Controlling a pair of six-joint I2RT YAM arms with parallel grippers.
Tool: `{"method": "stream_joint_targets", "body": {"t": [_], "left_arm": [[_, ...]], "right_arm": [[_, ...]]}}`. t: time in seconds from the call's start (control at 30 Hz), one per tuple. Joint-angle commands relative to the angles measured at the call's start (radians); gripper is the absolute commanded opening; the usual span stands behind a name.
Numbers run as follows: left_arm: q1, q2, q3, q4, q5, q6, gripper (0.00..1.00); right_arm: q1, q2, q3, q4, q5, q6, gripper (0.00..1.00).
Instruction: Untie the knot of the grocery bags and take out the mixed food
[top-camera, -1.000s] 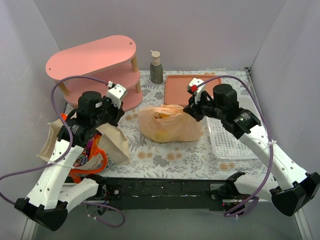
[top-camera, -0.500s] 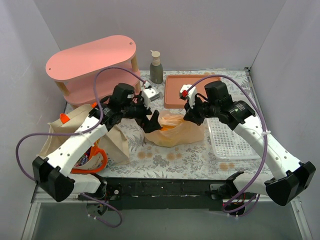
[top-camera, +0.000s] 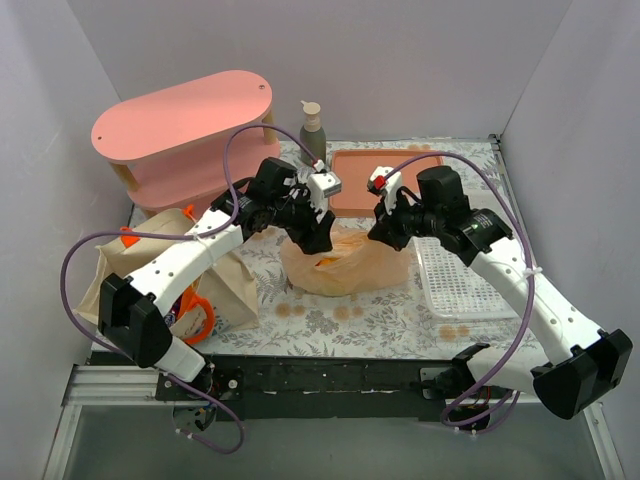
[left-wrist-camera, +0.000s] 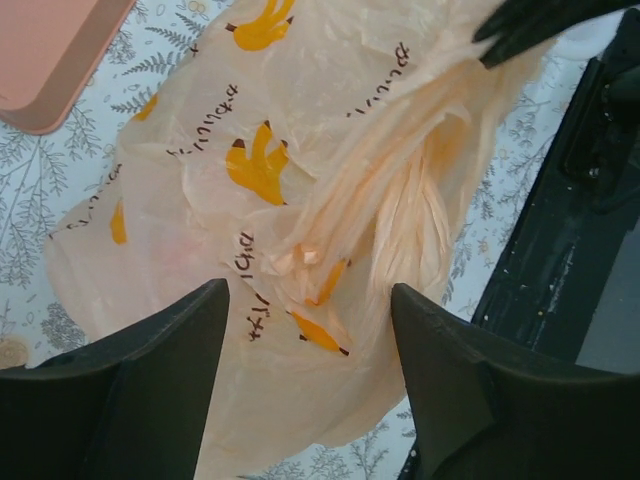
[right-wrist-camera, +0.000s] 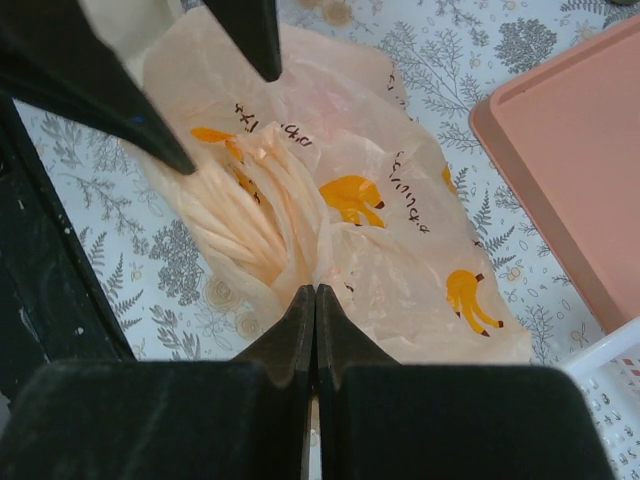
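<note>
Left hand (top-camera: 314, 233): spread wide and holding nothing. Its fingers (left-wrist-camera: 150, 390) hang over the bag (top-camera: 345, 268), one on either side of the bunched neck (left-wrist-camera: 312, 262). No contact shows.
Right hand (top-camera: 384, 231): fingers pressed together, with a fold of the bag's thin plastic pinched at their tips (right-wrist-camera: 315, 296).
Bag: lies on the flowered surface (top-camera: 350, 312) directly below both hands, its top gathered up between them.
Food: the bag hides its contents, and the yellow bananas on it are print.
Tote (top-camera: 228, 288): slumped on the surface well to the left of the left hand, beside that arm's lower link, with its orange handle (top-camera: 197, 322) at the near side.
Left wrist view alone: the plastic is drawn taut from the neck up to the right hand's dark fingertips (left-wrist-camera: 520, 25), which shows the pull. A tray (left-wrist-camera: 45, 50) corner lies beyond the bag.
Right wrist view alone: the left hand's spread fingers (right-wrist-camera: 245, 30) stand just past the pleated neck. The tray edge and a basket (right-wrist-camera: 612, 372) corner lie to the right hand's outer side.
Top view alone: both arms meet over the bag, and the tote and most of the basket are visible.
</note>
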Motion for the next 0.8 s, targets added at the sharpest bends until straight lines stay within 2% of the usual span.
{"method": "stream_joint_targets", "body": {"t": [0.0, 0.03, 0.13, 0.27, 0.37, 0.4, 0.47, 0.63, 0.77], "left_arm": [[-0.003, -0.077, -0.009, -0.081, 0.114, 0.019, 0.68], [-0.003, -0.083, -0.009, -0.088, 0.128, 0.015, 0.7], [-0.005, -0.091, -0.021, -0.091, 0.094, 0.016, 0.65], [-0.005, -0.089, -0.048, -0.094, 0.025, 0.05, 0.62], [-0.005, -0.086, -0.058, -0.074, -0.002, 0.05, 0.35], [-0.005, -0.085, -0.056, -0.072, -0.013, 0.054, 0.2], [-0.005, -0.085, -0.046, -0.072, -0.025, 0.064, 0.02], [0.015, -0.147, 0.007, -0.086, -0.174, 0.079, 0.0], [0.044, -0.278, -0.053, -0.098, -0.353, 0.082, 0.0]], "right_arm": [[-0.028, -0.001, -0.002, 0.086, -0.017, 0.072, 0.01], [-0.032, 0.002, -0.006, 0.094, -0.026, 0.081, 0.01], [-0.04, 0.013, -0.016, 0.102, -0.04, 0.09, 0.01], [-0.043, 0.019, -0.02, 0.109, -0.049, 0.104, 0.01], [-0.045, 0.022, -0.014, 0.105, -0.041, 0.1, 0.01], [-0.046, 0.022, -0.011, 0.103, -0.035, 0.097, 0.01], [-0.055, 0.018, -0.007, 0.103, -0.031, 0.092, 0.01], [-0.106, -0.002, 0.032, 0.077, 0.031, 0.087, 0.01], [-0.132, -0.082, 0.064, 0.05, 0.165, 0.097, 0.01]]}}
